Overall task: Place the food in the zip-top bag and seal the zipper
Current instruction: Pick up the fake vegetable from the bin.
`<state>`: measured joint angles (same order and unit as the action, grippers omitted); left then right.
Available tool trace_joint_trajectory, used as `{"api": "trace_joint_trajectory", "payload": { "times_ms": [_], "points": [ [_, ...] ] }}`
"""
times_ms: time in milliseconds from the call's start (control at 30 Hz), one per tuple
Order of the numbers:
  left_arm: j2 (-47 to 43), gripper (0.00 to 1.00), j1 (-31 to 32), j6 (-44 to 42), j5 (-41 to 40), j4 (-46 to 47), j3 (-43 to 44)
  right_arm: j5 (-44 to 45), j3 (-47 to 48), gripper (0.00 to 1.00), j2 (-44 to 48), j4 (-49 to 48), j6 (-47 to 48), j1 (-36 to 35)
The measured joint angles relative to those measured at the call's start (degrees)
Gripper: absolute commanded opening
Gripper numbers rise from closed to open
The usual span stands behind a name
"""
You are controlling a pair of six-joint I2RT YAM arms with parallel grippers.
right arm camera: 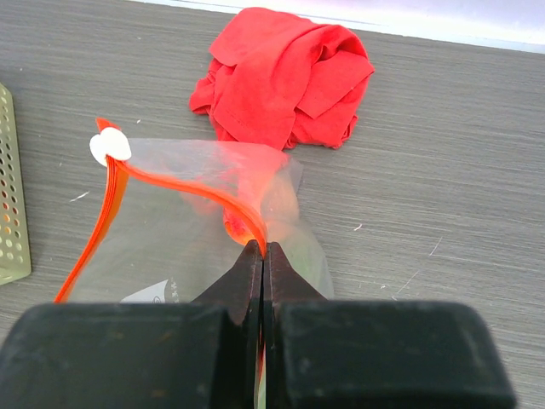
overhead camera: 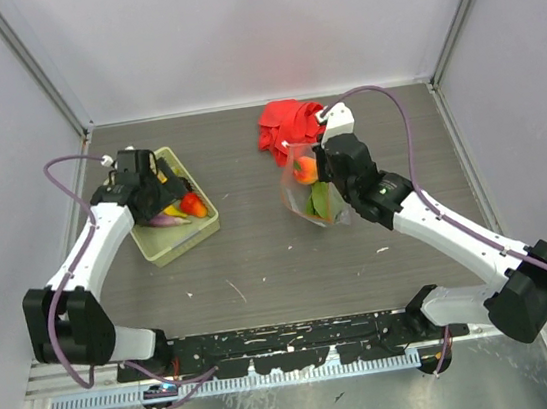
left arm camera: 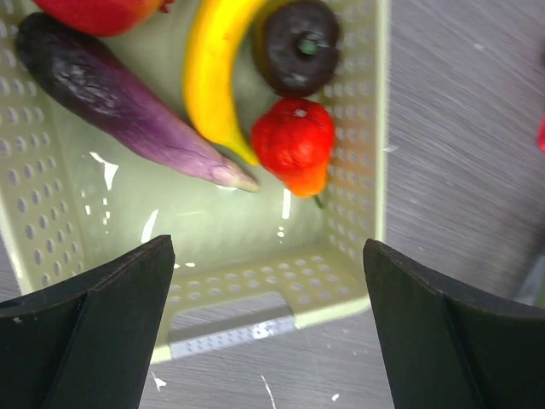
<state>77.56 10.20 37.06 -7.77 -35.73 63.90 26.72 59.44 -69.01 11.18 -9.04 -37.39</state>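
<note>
Left gripper (left arm camera: 268,294) spread wide, empty, above green basket (left arm camera: 373,183). Inside it: banana (left arm camera: 213,77), purple eggplant (left arm camera: 119,111), red toy fruit (left arm camera: 294,145). Right gripper (right arm camera: 262,256) pinched on zipper (right arm camera: 183,183), holding zip-top bag (right arm camera: 187,239) by its mouth. Advice: straddle the red toy fruit, descend straight, clear of the basket wall

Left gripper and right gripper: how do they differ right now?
The left gripper has its jaws wide open and empty; the right gripper has its jaws shut on the zipper of the bag. The left gripper hangs over the basket with the banana; the right gripper is at the bag, near the red cloth. Both are black.
</note>
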Motion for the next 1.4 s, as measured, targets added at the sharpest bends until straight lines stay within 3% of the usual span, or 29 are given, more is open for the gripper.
{"api": "trace_joint_trajectory", "payload": {
  "times_ms": [267,567,867,1000,1200,1400],
  "points": [
    [7.8,0.88,-7.5,0.2,-1.0,-0.4,0.0,-0.3,0.0,0.00,-0.1,-0.1,0.0,0.0],
    [17.1,0.66,-7.6,4.3,-4.9,0.2,0.6,-0.5,-0.3,0.00,-0.5,-0.5,0.0,0.0],
    [22.0,0.61,-7.6,6.4,-8.1,2.8,1.0,-0.5,-0.4,0.00,-0.8,-1.0,0.1,0.0],
    [25.2,0.50,-7.6,7.0,-8.5,3.5,1.2,-0.7,-0.4,0.00,-1.4,-1.3,0.1,0.0],
    [25.7,0.34,-7.6,7.1,-9.0,4.2,1.6,-0.9,-0.5,0.00,-1.5,-1.4,0.1,0.0],
    [23.6,0.29,-7.6,7.0,-8.4,3.6,0.2,-0.9,-0.5,0.00,-1.5,-1.4,0.1,0.0]
  ]
}}
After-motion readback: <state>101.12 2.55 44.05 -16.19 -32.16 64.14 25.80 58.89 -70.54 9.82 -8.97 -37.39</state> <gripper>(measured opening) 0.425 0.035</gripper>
